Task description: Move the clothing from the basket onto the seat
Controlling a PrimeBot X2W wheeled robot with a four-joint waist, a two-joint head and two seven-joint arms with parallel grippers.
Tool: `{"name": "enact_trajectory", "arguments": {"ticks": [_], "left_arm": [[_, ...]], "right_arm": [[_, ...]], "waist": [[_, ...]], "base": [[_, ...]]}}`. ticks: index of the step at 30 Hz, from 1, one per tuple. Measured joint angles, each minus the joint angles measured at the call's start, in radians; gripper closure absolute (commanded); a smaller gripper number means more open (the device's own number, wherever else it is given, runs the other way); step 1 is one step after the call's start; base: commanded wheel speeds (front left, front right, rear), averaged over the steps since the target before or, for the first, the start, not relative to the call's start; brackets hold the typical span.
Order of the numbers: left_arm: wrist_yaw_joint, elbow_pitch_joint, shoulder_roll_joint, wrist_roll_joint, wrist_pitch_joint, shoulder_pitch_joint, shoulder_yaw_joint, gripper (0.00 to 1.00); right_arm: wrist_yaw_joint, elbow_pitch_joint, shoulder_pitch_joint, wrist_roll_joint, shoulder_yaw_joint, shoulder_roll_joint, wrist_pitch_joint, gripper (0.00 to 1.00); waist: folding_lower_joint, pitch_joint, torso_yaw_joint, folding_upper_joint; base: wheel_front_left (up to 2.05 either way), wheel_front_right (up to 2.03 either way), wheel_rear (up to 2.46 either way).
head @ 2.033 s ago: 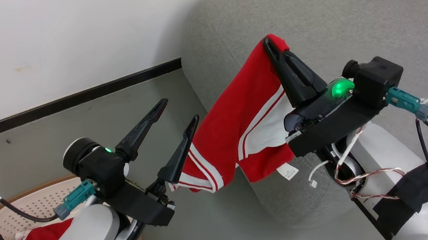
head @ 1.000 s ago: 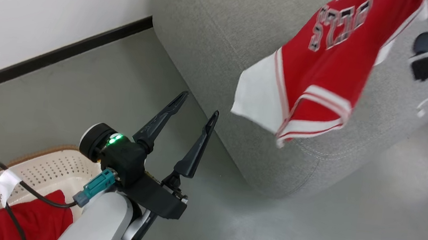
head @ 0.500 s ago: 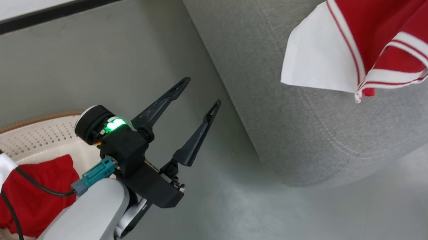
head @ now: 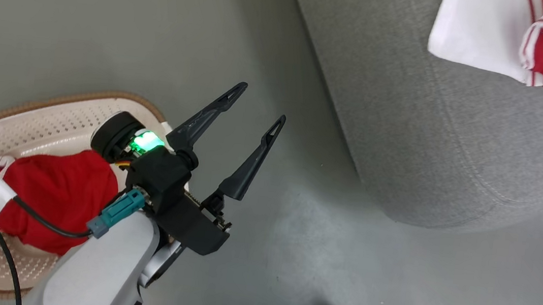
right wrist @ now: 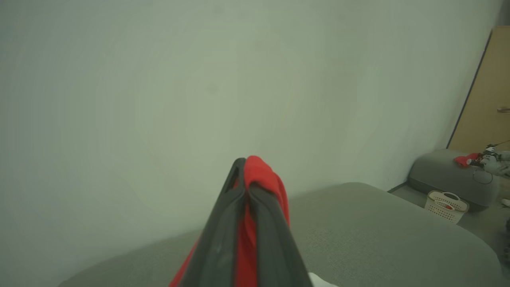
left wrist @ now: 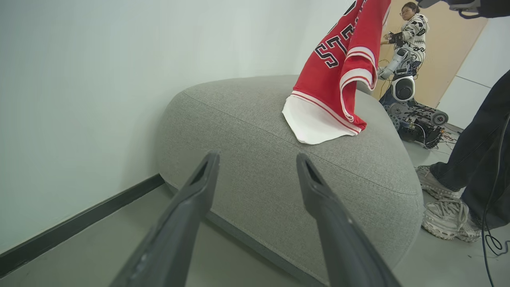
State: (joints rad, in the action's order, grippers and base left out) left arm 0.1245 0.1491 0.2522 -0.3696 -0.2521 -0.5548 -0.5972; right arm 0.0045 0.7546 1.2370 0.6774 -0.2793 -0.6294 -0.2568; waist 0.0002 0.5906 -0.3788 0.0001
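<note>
The right pincer is clamped shut on a fold of the red jersey, low in the middle of the right wrist view. In the left wrist view's upper right, the jersey hangs with its white lower edge reaching the sofa top. The left pincer stands wide open and empty, centre left in the head view, above the floor. At the lower left a red piece lies in the basket.

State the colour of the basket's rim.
Brown, around the cream-white basket; the head view shows it best.
</note>
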Motion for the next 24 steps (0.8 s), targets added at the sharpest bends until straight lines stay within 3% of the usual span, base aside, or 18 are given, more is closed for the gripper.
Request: {"name": "enact_trajectory", "arguments": {"ticks": [9, 16, 24], "left_arm": [[0.0, -0.002, 0.033, -0.006, 0.0, -0.016, -0.007, 0.0], [0.0, -0.006, 0.037, -0.006, 0.0, -0.037, -0.025, 0.0], [0.0, -0.01, 0.038, -0.008, 0.004, -0.081, -0.054, 0.0]], "right_arm": [[-0.084, 0.066, 0.005, 0.008, 0.078, -0.011, 0.0, 1.0], [-0.097, 0.092, 0.021, 0.008, 0.107, -0.007, 0.0, 1.0], [-0.116, 0.171, 0.064, 0.037, 0.125, 0.068, 0.0, 1.0]], "waist": [[0.0, 0.077, 0.043, -0.0001], [-0.0001, 0.127, 0.058, -0.0001], [-0.0001, 0.19, 0.077, -0.0001]], "base": [[0.0, 0.0, 0.0], [0.0, 0.0, 0.0], [0.0, 0.0, 0.0]]}}
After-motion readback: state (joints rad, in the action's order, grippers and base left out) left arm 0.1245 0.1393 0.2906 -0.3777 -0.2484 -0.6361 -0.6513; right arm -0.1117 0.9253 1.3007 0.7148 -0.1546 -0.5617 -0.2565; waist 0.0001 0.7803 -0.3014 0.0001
